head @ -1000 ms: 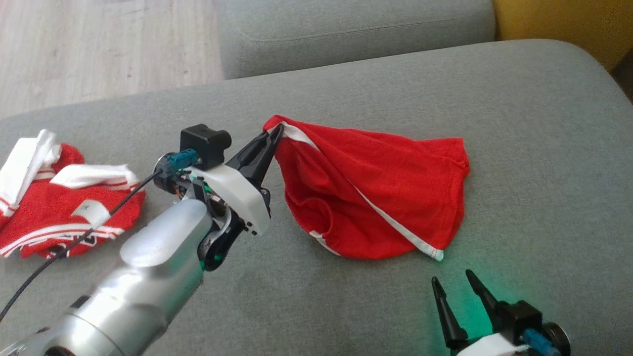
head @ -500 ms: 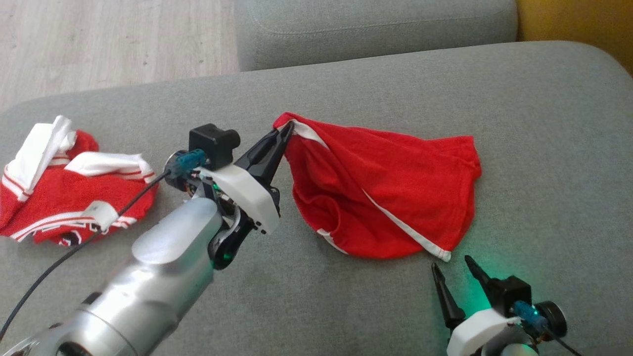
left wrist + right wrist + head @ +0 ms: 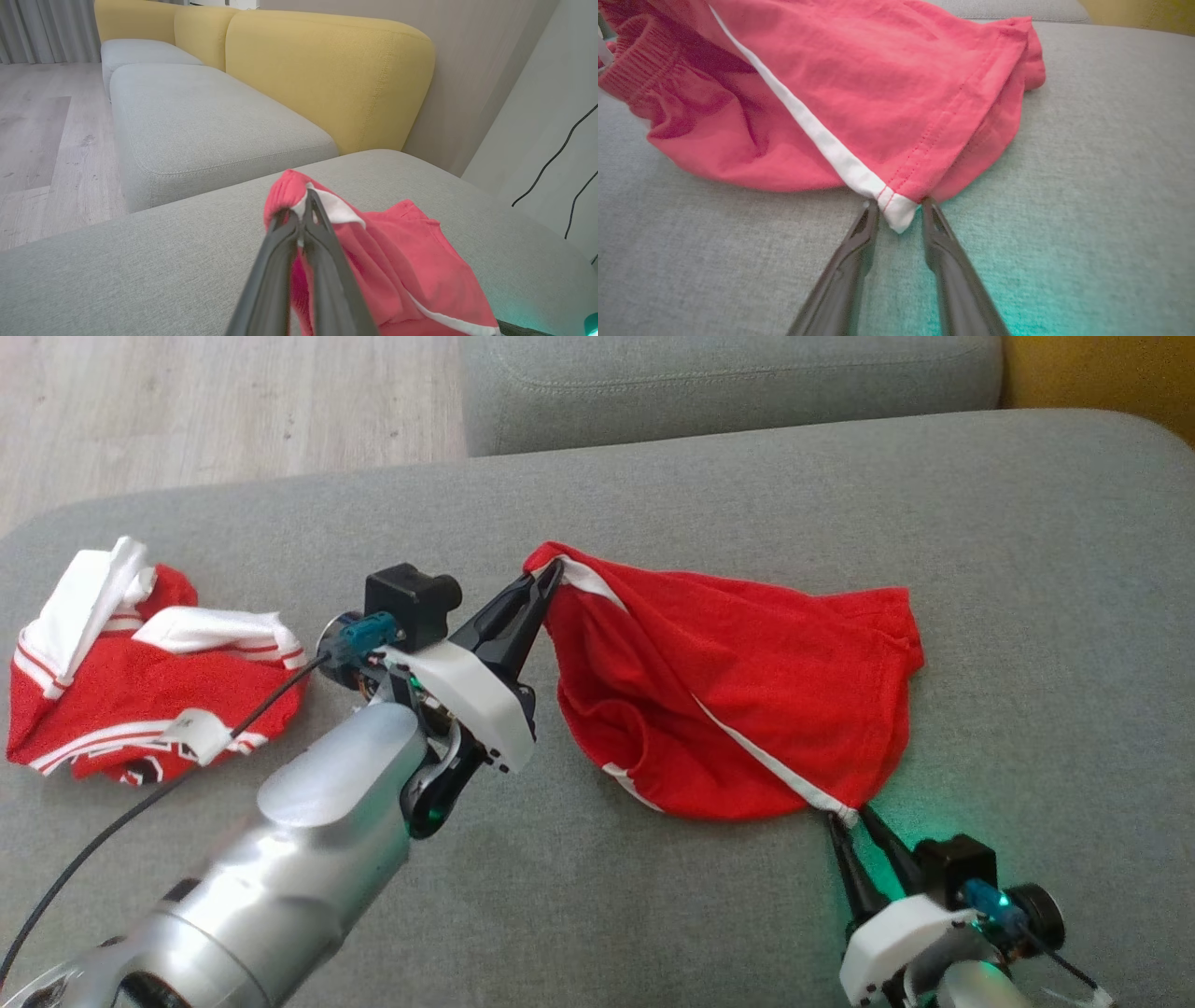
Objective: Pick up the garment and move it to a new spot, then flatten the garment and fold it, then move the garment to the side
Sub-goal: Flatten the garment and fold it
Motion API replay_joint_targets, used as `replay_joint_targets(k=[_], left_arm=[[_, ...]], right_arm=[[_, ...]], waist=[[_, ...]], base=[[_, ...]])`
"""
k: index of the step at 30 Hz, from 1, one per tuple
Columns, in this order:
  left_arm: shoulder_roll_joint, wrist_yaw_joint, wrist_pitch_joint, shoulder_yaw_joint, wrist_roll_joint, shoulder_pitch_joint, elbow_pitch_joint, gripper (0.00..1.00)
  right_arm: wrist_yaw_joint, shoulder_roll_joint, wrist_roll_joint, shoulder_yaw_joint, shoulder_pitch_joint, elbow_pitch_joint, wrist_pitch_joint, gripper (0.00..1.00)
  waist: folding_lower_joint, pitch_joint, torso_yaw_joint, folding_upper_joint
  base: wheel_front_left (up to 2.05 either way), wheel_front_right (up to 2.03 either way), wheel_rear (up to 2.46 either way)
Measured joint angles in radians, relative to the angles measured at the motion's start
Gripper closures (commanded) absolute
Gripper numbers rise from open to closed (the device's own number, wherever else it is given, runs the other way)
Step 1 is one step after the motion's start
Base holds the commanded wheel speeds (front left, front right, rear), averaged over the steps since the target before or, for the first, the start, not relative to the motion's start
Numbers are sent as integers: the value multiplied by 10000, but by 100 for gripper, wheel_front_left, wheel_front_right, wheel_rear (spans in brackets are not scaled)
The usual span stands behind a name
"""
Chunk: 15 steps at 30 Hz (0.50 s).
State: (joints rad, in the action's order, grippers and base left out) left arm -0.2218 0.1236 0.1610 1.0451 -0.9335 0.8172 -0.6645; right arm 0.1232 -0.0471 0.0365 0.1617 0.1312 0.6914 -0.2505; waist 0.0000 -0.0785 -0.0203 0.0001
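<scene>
Garment, red with a white stripe, is pinched at one raised corner by the clenched left gripper, and the rest drapes onto the grey cushion. The right gripper, fingers parted, straddles the white-tipped hem corner and is closing on it. By the look of it, the cloth is grasped but crumpled: flattening, folding and setting aside all remain.

On my right wrist camera the red garment runs off the top and left edges, so I lose its far side. On the head feed my left gripper covers the bit of cloth it pinches, and the print on the other red-and-white garment is too small for me to read
</scene>
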Motion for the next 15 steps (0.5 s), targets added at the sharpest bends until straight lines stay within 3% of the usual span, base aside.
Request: replay_joint_targets(k=[1,2,7,15], left_arm=[[2,0,2,15,0,17,-13,100],[2,0,2,31,-6,40,-31,100],[2,2,107,73,-79,185,-128,100],[-403,-6,600,-63,213,442,-100,100]], right_arm=[[2,-4,15,44,77,31,0,72],[0,-6,56,102,153,69,0,100],[2,-59,69,151,305,8,0,100],[2,-654,-299,-846,882,-1973,-2,100]], waist=[[1,-27,12,0],[1,-49,24,0],[1,-74,18,0],[-1,-105,-243,0]], base=[[0,0,0],[0,0,0],[0,0,0],[0,0,0]])
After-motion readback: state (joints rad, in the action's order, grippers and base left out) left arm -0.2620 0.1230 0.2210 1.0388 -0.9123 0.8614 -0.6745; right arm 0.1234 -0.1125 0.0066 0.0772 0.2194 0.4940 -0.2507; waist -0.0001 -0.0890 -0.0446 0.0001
